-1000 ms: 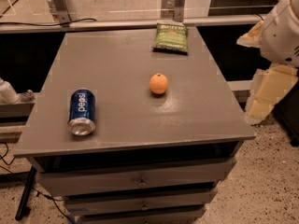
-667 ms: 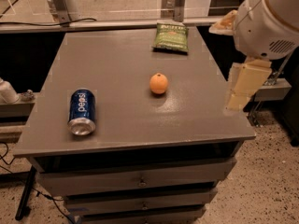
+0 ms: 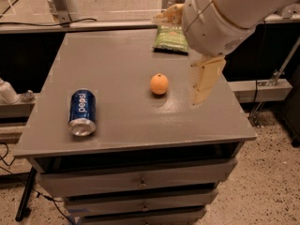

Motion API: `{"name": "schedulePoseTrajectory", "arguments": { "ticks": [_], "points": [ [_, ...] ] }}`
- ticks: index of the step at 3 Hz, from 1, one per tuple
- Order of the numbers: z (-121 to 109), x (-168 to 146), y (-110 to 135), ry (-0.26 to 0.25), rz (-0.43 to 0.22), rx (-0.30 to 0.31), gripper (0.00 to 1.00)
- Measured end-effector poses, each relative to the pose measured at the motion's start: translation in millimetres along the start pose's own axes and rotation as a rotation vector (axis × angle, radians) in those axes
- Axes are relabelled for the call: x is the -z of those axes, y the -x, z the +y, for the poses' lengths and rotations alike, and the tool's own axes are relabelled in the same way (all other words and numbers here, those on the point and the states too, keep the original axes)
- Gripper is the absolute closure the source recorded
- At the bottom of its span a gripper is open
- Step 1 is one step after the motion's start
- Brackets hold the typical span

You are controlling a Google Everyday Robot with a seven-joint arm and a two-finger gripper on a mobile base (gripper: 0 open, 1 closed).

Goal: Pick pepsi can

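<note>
Pepsi can (image 3: 82, 112): untouched, not yet picked. Fingers (image 3: 206, 78): look spread wide, one tan pad hanging just right of the orange (image 3: 159, 84), the other up by the chip bag (image 3: 171, 37); pinch nothing, touch nothing. Gripper (image 3: 185, 57): hovers over the right half of the table (image 3: 122, 55), well apart from the can, probably kept high to clear the orange on the way across. Further out, at the table's front left: lies on its side, silver end toward the front edge, lettering up, so likely calls for a pinch across the round body
</note>
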State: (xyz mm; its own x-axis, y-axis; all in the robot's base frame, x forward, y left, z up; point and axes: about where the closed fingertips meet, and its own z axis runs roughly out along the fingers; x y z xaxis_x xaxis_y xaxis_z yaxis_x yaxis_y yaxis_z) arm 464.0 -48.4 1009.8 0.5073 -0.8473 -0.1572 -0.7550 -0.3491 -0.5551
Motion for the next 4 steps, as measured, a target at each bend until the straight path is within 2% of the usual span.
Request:
{"name": "schedulePoseTrajectory", "arguments": {
  "ticks": [2, 3, 4],
  "points": [
    [-7.8, 14.6, -0.1, -0.016, 0.023, 0.092, 0.0],
    [-25.2, -6.4, 1.3, 0.035, 0.022, 0.237, 0.0],
    [-33.5, -51.8, 8.5, 0.122, 0.008, 0.388, 0.0]
  ]
}}
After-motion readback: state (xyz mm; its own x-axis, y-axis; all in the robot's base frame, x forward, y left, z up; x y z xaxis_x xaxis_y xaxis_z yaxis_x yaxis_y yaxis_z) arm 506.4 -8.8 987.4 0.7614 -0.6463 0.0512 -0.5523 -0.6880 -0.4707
